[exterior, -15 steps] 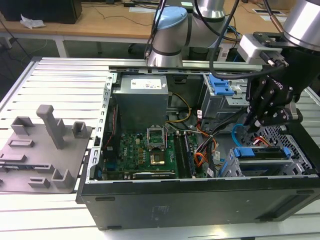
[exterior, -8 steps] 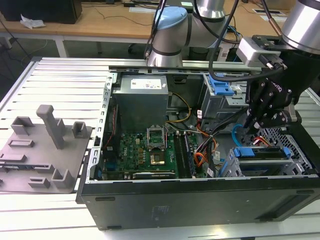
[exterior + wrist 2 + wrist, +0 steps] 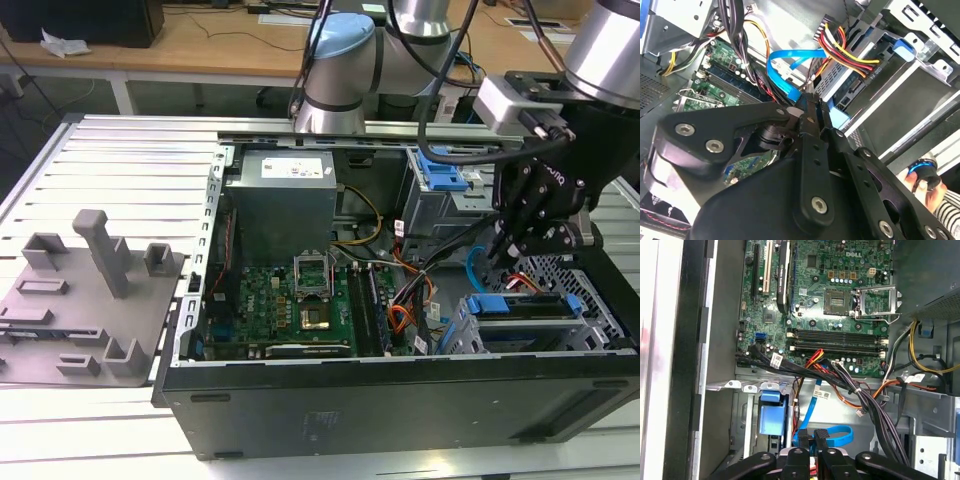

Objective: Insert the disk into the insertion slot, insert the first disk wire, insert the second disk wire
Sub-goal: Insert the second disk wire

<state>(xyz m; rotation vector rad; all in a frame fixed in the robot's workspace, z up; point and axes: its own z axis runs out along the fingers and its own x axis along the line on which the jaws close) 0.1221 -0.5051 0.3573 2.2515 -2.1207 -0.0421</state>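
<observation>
The gripper (image 3: 812, 107) hides the plug end of the blue wire (image 3: 785, 65) in the second wrist view, so what its fingers grip can't be told. In the first wrist view the wire (image 3: 837, 432) runs behind the fingers. A hand (image 3: 927, 182) is cut off at the edge. The disk (image 3: 525, 305) sits mostly hidden in its slot (image 3: 585, 280).

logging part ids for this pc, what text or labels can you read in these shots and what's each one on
No text can be quoted reliably; print is there, but too small or blurred:
White label on the power supply: too small to read.
White marks on the motherboard: too small to read reliably.
White tags on the black cable bundle: blurred.
White tag on the second disk wire: blurred.
</observation>
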